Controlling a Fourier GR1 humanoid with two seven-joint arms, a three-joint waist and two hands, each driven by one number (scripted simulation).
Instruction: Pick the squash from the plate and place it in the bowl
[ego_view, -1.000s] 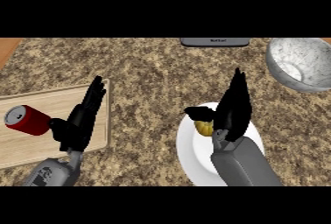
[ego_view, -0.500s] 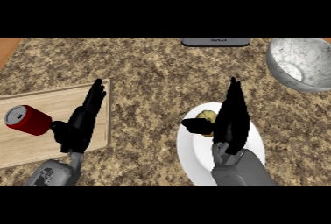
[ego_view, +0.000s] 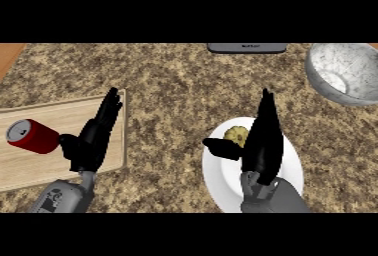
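From the head view, the squash (ego_view: 235, 135) is lying on the white plate (ego_view: 221, 175), toward its upper left part, with the plate sitting on the speckled surface (ego_view: 177, 90). The right hand (ego_view: 260, 145) is hovering over the plate with its fingers (ego_view: 266, 107) stretched straight and its thumb spread out to the left, so the squash is sitting in the gap between thumb and fingers, just beside the palm. Nothing is being held yet; whether the hand is touching the squash I cannot tell. The bowl (ego_view: 345, 72) is waiting at the upper right, well apart from the plate.

The left hand (ego_view: 94, 137) is resting open over the wooden cutting board (ego_view: 44, 165), fingers up, next to a red can (ego_view: 31, 136) (standing upright, it seems). A dark object (ego_view: 246, 47) is sitting at the far edge of the surface.

The squash is looking small, knobbly and stiff, probably light, and its rounded skin may be slipping against a smooth plate. Closing thumb and fingers across its widest middle, from opposite sides, is likely the safest hold.
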